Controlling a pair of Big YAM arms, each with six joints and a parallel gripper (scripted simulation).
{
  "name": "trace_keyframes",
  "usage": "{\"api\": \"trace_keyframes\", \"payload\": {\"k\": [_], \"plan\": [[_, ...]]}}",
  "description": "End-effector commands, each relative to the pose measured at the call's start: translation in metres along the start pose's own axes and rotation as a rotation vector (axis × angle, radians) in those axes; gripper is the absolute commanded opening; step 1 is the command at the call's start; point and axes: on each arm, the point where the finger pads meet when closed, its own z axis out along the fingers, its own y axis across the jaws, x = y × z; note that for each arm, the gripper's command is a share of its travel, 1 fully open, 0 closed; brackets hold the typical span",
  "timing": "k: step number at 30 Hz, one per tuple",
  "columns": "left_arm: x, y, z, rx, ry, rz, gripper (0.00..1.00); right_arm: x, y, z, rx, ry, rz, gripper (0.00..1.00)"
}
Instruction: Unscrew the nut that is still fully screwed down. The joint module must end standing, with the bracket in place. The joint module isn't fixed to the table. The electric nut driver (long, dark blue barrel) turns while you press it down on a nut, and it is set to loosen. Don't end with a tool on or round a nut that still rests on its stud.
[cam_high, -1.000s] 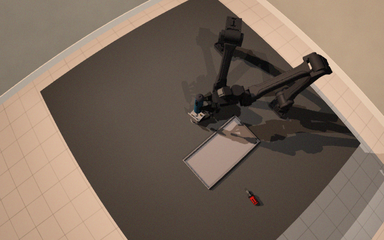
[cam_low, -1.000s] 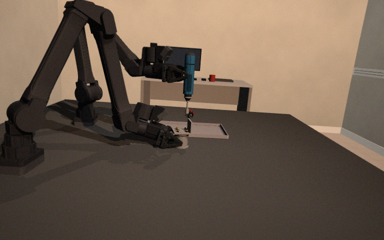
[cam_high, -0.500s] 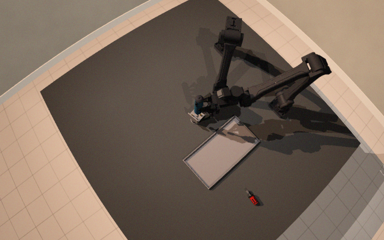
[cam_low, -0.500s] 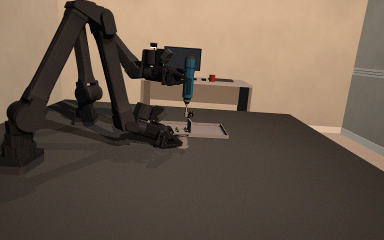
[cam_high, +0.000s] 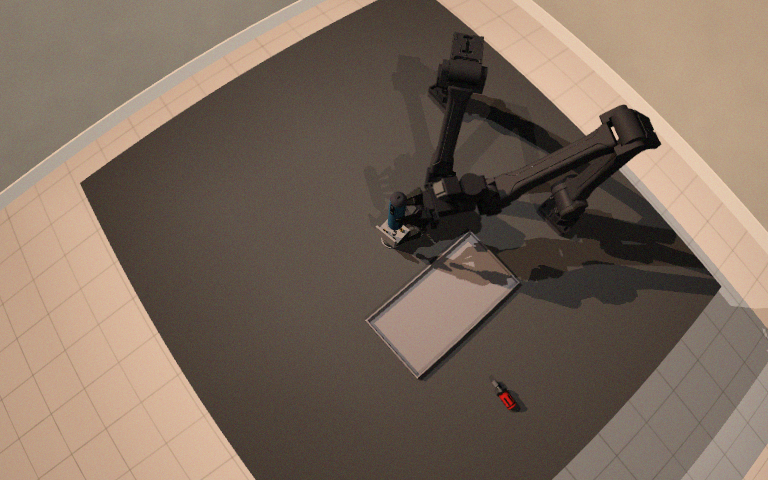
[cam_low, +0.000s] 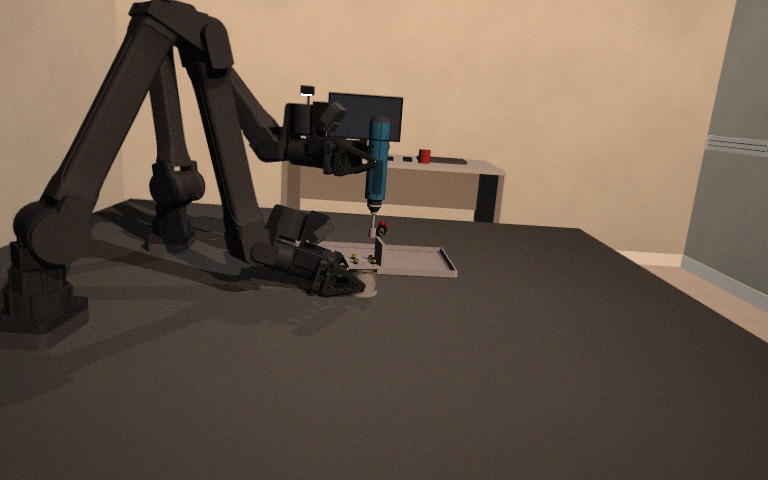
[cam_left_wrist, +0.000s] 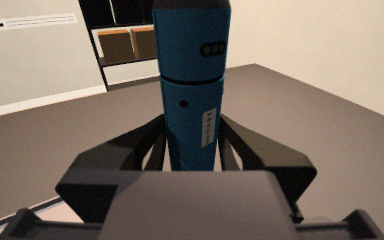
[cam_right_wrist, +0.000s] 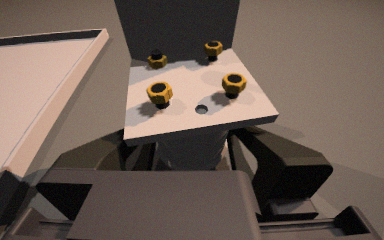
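Observation:
My left gripper (cam_low: 373, 163) (cam_left_wrist: 192, 120) is shut on the blue electric nut driver (cam_high: 396, 213) (cam_low: 377, 141) (cam_left_wrist: 192, 100). The driver hangs nearly upright, its socket (cam_low: 372, 232) in the air above the bracket (cam_low: 379, 251) (cam_right_wrist: 187, 80), touching no nut. The bracket lies on the joint module (cam_low: 368, 284) (cam_right_wrist: 192, 150), which stands upright. My right gripper (cam_right_wrist: 191, 120) is shut on the module's body, below the bracket. In the right wrist view one nut (cam_right_wrist: 157, 61), back left by the upright plate, sits low with its stud showing above. Three nuts (cam_right_wrist: 160, 92) (cam_right_wrist: 234, 82) (cam_right_wrist: 213, 48) stand higher on their studs.
A shallow pale tray (cam_high: 436, 316) (cam_low: 419, 261) (cam_right_wrist: 35, 95) lies close beside the module. A red-handled tool (cam_high: 505, 397) lies beyond the tray. The left forearm reaches over the right arm's wrist. A desk with a monitor stands behind the table.

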Motion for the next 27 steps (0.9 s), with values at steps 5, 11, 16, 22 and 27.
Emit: {"api": "trace_keyframes", "payload": {"k": [5,11,16,22,27], "plan": [[-0.042,0.006,0.002,-0.01,-0.111,0.011,0.42,-0.01,0.004,0.003,-0.004,-0.019,0.018,0.59],[-0.042,0.006,0.004,-0.01,-0.113,0.011,0.42,-0.01,0.004,0.003,-0.004,-0.019,0.018,0.59],[-0.024,0.006,0.004,-0.009,-0.081,0.011,0.42,-0.01,0.004,0.003,-0.004,-0.019,0.018,0.59],[-0.039,0.006,0.006,-0.01,-0.12,0.011,0.42,-0.01,0.004,0.003,-0.004,-0.019,0.018,0.59],[-0.028,0.006,0.003,-0.009,-0.105,0.011,0.42,-0.01,0.004,0.003,-0.004,-0.019,0.018,0.59]]}}
